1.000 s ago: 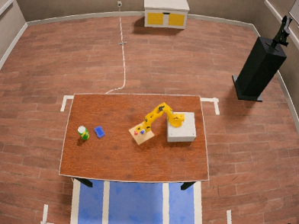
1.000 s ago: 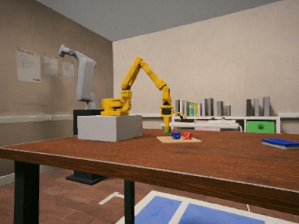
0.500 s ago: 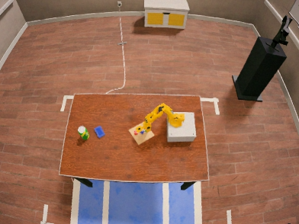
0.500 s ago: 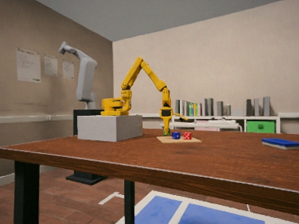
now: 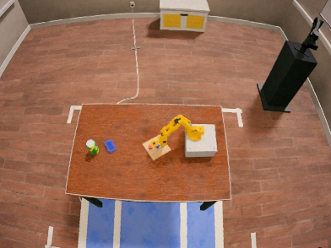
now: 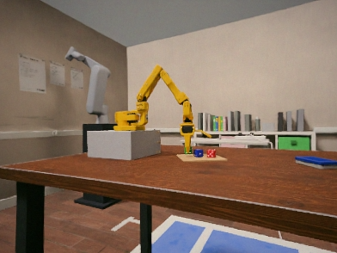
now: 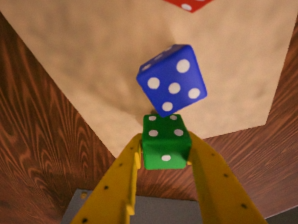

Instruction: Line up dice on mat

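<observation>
Now green die (image 7: 165, 141) clamped between gripper (image 7: 165, 165) jaws.

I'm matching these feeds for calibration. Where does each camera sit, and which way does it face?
Top: overhead, looking down on the table; whole arm shows.
Exterior: table height, to one side, facing the arm and bookshelf.
Wrist: on the gripper, looking along the fingers shut on the green die.
Shared: blue die, also in exterior.

- Green die (image 7: 165, 143): one up, clamped between yellow gripper (image 7: 165, 165) fingers at mat (image 7: 90, 60) corner.
- Blue die (image 7: 172, 85): five up, on mat, just beyond green.
- Red die (image 7: 187, 4): farthest, at frame edge.
</observation>
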`<move>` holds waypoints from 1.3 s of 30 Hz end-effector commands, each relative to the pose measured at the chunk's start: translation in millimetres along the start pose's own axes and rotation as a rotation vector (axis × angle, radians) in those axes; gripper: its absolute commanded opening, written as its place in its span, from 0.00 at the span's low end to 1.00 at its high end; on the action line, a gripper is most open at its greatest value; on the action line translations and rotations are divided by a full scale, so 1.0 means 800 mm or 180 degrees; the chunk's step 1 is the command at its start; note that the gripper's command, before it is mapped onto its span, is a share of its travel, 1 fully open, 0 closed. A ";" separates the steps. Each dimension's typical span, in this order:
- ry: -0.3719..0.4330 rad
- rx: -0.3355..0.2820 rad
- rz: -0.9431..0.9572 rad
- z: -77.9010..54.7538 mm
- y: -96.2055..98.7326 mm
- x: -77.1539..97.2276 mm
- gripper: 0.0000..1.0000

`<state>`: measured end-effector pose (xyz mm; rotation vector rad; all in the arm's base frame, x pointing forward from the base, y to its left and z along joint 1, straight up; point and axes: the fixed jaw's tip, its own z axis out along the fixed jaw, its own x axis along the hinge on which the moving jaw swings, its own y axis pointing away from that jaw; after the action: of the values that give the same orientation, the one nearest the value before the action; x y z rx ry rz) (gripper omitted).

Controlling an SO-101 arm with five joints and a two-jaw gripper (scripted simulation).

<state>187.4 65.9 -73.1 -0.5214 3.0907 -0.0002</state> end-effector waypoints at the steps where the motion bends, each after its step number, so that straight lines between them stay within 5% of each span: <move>1: -0.0016 -0.0003 -0.0004 0.002 -0.002 -0.002 0.00; 39: -0.0016 -0.0003 -0.0004 0.012 -0.002 -0.002 0.04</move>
<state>187.7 65.9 -81.2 -0.5214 3.0903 -0.0002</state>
